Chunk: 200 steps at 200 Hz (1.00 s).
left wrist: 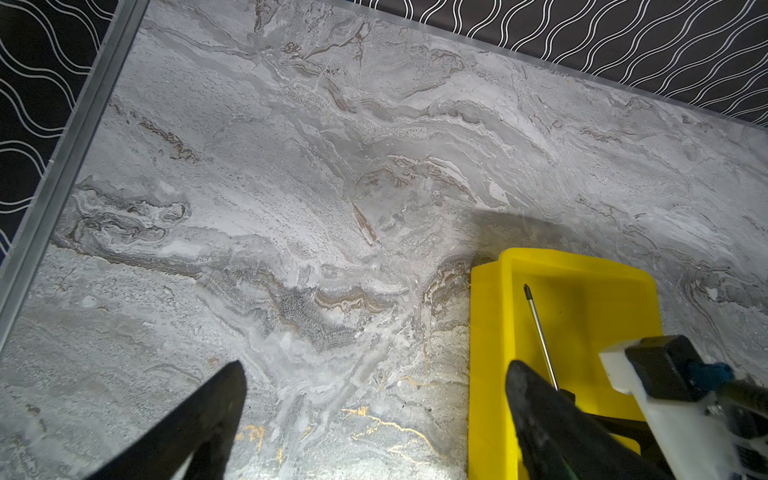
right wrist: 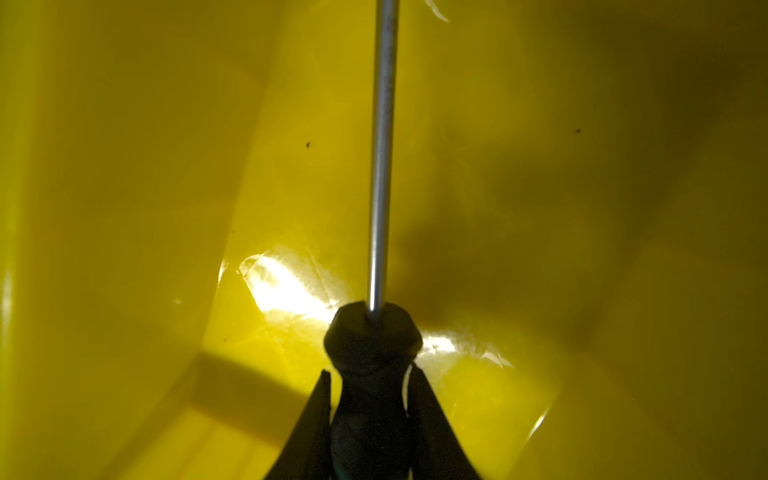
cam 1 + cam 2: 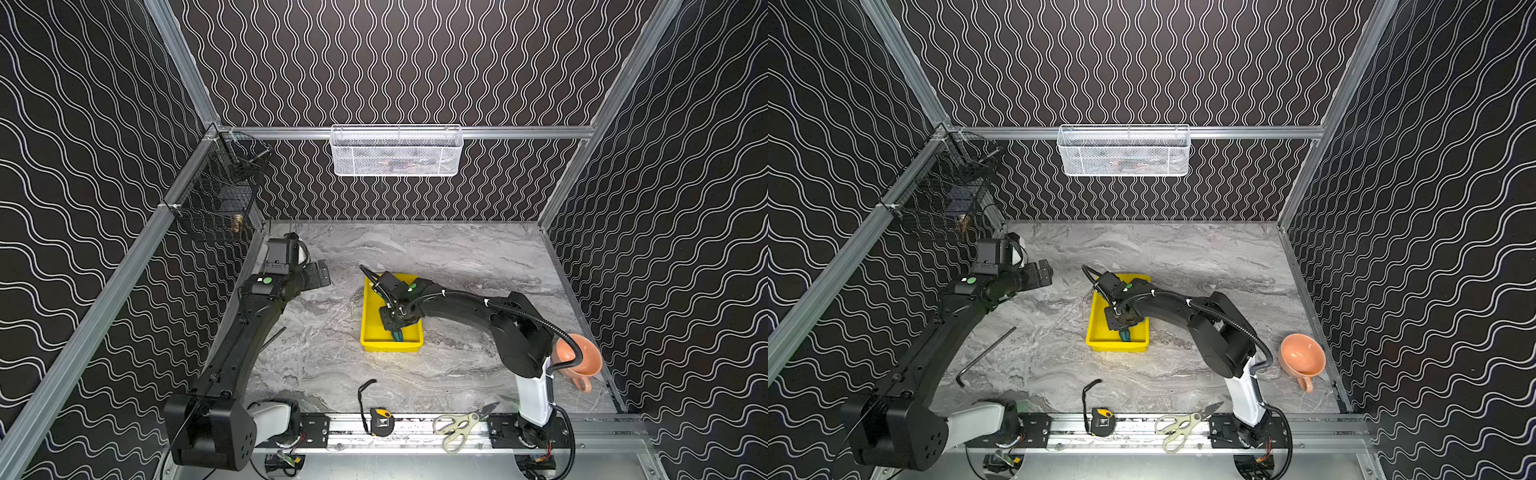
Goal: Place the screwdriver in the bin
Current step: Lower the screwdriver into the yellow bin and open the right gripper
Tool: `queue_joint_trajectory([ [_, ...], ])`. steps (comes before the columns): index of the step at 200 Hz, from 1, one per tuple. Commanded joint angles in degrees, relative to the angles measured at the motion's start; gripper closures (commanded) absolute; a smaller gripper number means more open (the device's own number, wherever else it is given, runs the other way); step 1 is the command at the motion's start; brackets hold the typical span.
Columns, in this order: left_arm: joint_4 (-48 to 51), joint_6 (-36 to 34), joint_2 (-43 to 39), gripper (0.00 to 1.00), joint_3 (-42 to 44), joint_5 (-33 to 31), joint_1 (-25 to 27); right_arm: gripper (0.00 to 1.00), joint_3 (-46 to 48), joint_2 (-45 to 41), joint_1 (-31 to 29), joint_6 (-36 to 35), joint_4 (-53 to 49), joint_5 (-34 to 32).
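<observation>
Pinches the screwdriver [image 2: 372,338] handle with the right gripper [image 2: 370,370], low inside the yellow bin [image 2: 124,187]; holds the left gripper [image 1: 376,365] with fingers spread wide, near the bin.

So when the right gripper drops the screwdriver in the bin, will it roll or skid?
Probably little rolling: the screwdriver has a faceted-looking collar. It may skid, since the bin looks glossy, though its walls should contain it.
</observation>
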State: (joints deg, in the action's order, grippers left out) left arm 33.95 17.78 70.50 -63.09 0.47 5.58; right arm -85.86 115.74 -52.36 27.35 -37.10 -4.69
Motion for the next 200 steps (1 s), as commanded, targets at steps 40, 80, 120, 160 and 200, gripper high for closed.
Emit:
queue_joint_trajectory([
  [40, 0.06, -0.14, 0.18, 0.01, -0.49, 0.32, -0.14, 0.8, -0.53, 1.5, 0.06, -0.46, 1.16, -1.63],
  [80, 0.15, -0.11, 0.25, 0.01, -0.46, 0.15, -0.16, 0.76, -1.04, 2.02, 0.06, -0.64, 0.98, -2.04],
  [120, 0.12, -0.03, 0.42, 0.01, -0.59, 0.15, -0.16, 0.71, -1.31, 2.03, 0.11, -0.64, 0.98, -2.08],
  [160, 0.19, -0.03, 0.52, 0.01, -0.56, 0.18, -0.22, 0.66, -1.32, 1.14, 0.02, -0.56, 0.74, -2.16],
  [200, 0.1, 0.23, 0.68, 0.01, -0.61, 0.29, -0.31, 0.61, -1.86, 0.03, 0.06, -0.69, -0.17, -3.04],
])
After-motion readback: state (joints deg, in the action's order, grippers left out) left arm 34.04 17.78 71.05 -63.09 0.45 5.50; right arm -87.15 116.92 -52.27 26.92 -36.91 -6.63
